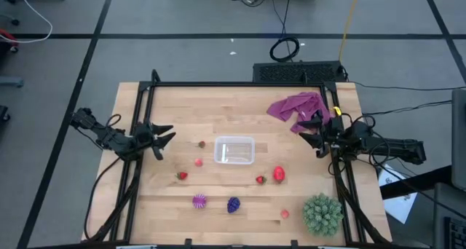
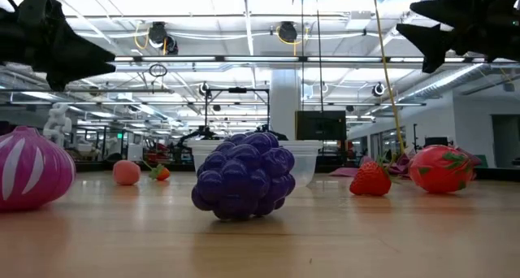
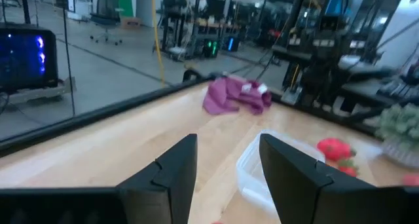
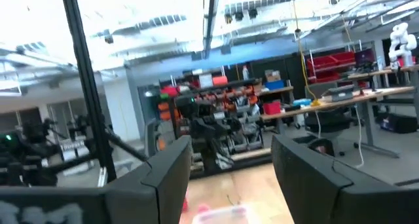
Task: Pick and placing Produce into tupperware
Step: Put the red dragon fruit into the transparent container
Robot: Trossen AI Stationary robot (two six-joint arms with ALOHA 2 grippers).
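Note:
The clear tupperware [image 1: 234, 150] stands mid-table, and the produce lies scattered around it. There are red strawberries [image 1: 182, 175] [image 1: 260, 180], a larger red fruit [image 1: 279, 174], pinkish bits [image 1: 198, 161] [image 1: 285, 213], a striped purple piece [image 1: 199, 201] and a purple grape cluster [image 1: 233, 204]. My left gripper [image 1: 166, 137] hovers open to the box's left, above the table. My right gripper [image 1: 312, 132] hovers open to the box's right. In the left wrist view the box [image 3: 252, 168] shows between the left gripper's [image 3: 226, 175] fingers, farther off. In the low view the grape cluster [image 2: 244, 174] sits nearest.
A purple-magenta cloth [image 1: 298, 108] lies crumpled at the far right corner, close behind my right gripper. A big green spiky ball [image 1: 322, 212] sits at the near right. Black frame rails [image 1: 138, 169] run along the table's left and right sides.

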